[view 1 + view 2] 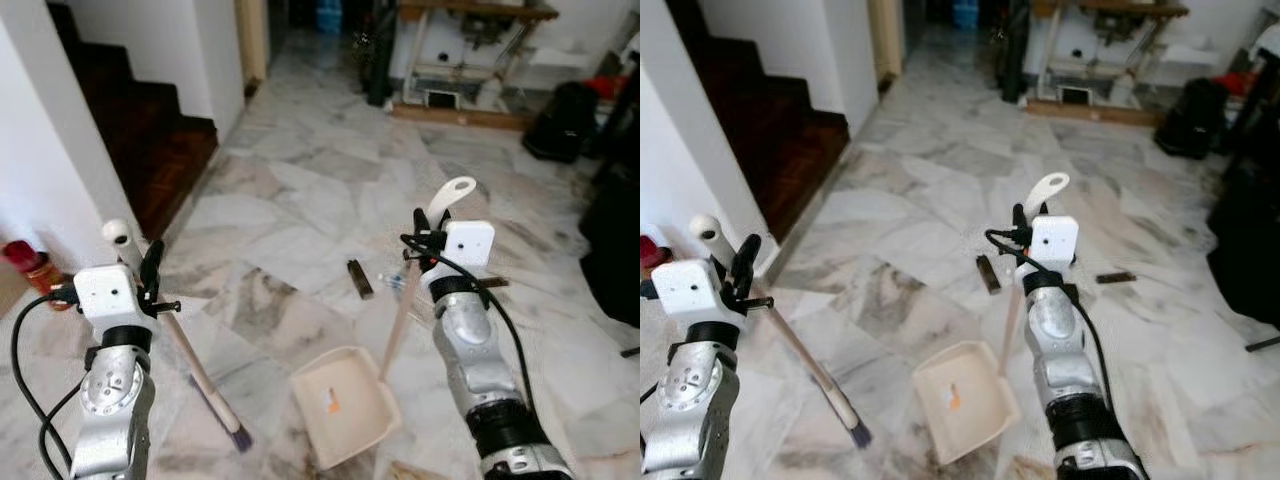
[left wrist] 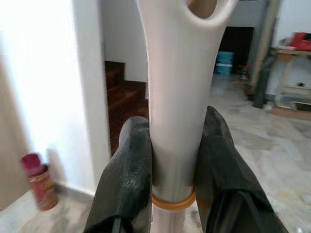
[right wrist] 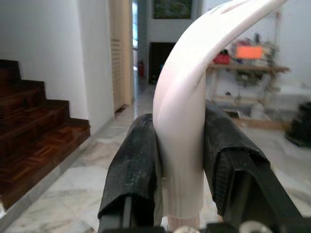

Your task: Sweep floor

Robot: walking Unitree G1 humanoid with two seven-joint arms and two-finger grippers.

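- The pale wooden broom stick (image 1: 200,372) has its dark bristle end (image 1: 240,436) too small to make out.
- The cream plastic dustpan (image 1: 345,405) hides its handle's lower end.
- Small clear litter (image 1: 392,283) on the marble floor (image 1: 300,200) is too blurred to identify.

place: home hallway | cues: marble floor (image 1: 300,190); wooden stairs (image 1: 150,130); cluttered table (image 1: 470,60)

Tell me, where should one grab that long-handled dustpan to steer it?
By the top of its handle, from the side. The right gripper already clamps the white curved grip of the dustpan handle there; the tray sits on the marble floor, so a high hold keeps it tilted flat.
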